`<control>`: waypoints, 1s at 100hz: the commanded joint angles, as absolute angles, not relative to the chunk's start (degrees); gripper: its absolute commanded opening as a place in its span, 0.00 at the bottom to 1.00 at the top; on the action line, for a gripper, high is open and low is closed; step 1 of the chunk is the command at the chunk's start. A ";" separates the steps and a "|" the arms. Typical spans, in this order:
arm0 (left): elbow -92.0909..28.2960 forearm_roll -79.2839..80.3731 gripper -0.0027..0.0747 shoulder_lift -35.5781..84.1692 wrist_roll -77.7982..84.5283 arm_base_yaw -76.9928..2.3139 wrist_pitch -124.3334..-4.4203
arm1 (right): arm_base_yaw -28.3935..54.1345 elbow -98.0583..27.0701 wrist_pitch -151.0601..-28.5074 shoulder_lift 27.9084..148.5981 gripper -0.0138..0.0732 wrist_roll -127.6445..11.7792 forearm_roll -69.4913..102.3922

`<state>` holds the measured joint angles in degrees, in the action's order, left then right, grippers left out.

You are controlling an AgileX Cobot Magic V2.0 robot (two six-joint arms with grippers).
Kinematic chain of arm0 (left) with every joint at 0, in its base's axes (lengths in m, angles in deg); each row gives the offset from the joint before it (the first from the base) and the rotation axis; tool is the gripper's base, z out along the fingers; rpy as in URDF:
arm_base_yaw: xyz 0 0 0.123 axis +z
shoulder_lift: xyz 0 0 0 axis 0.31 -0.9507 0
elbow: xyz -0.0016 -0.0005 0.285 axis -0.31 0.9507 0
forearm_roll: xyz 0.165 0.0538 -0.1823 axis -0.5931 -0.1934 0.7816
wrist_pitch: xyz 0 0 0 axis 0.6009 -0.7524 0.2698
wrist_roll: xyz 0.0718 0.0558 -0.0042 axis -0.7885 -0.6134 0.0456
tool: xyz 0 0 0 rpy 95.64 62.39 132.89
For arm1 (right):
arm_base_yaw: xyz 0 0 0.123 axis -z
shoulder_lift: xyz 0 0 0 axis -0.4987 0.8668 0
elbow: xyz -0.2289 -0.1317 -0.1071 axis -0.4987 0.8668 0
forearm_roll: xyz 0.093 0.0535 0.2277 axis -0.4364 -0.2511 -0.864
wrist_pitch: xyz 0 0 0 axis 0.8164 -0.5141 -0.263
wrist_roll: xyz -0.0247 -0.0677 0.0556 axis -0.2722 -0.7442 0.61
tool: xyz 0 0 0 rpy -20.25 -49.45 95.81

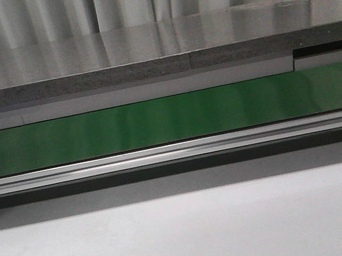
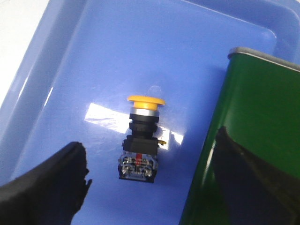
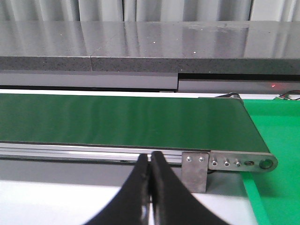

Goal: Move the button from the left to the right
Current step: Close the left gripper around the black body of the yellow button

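1. Front: you see only the bare green belt (image 1: 170, 120); no arms in sight.
2. Left wrist: the button (image 2: 140, 138) lies in the blue tray (image 2: 70, 70), ungrasped between spread fingers (image 2: 44, 187). Descend and close next.
3. Right wrist: the right gripper (image 3: 150, 180) is pinched closed, empty.

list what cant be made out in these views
- Front view: button, blue tray and both arms lie outside the frame; only the belt shows.
- Left wrist view: the button lies on its side in the tray; the label on its base is too small to read. The left claw fingers are cut off by the bottom edge.
- Right wrist view: the right claw is shut and blocks the table behind it.
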<state>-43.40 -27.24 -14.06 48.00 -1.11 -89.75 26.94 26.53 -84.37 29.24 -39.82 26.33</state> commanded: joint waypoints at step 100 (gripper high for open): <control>-50.91 -29.26 0.73 -25.68 48.47 -0.69 -88.53 | 27.38 25.63 -79.45 28.10 0.08 -40.06 26.75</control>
<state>-49.12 -28.96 -28.65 48.00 -1.02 -90.88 26.94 26.53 -84.37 29.24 -39.82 26.33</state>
